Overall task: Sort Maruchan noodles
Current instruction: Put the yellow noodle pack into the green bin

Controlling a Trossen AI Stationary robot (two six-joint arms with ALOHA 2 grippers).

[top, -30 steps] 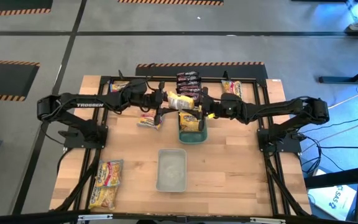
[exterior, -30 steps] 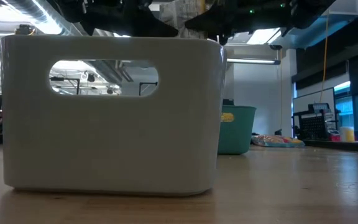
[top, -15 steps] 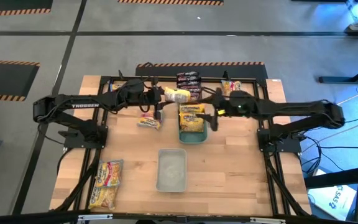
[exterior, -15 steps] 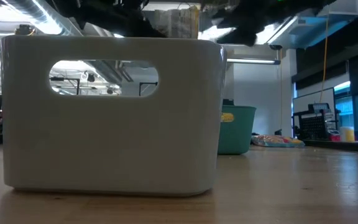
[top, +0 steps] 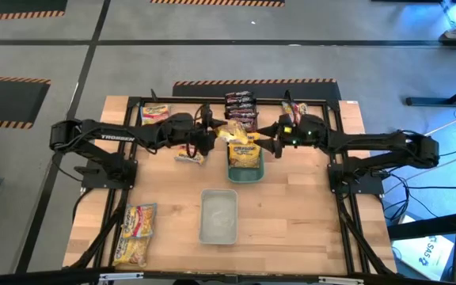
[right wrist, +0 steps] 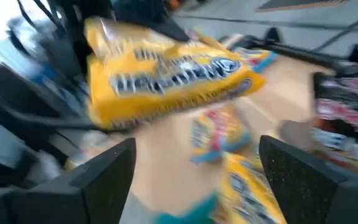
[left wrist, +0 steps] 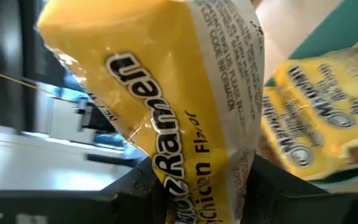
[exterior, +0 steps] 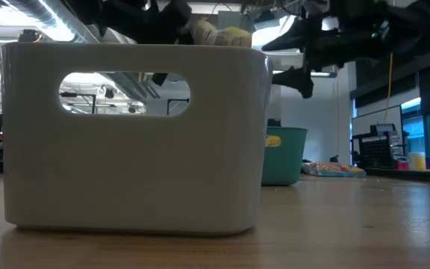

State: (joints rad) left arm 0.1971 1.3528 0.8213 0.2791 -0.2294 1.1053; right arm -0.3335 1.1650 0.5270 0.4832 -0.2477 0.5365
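High view: left gripper (top: 209, 139) holds yellow packet (top: 233, 133).

A noodle packet (top: 245, 155) lies in the tray (top: 245, 175), another tray (top: 218, 216) nearer the front

The yellow packet (left wrist: 166, 112) was glossy, crinkled plastic; the counter (top: 291, 214) pale wood; the white bin (exterior: 136, 138) smooth, matt plastic.

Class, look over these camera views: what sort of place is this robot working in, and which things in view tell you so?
Probably a robotics lab or industrial workshop. The wooden table stands on a grey floor marked with hazard-striped tape, exposed ducts run along the ceiling, and a desk with equipment stands in the room behind.
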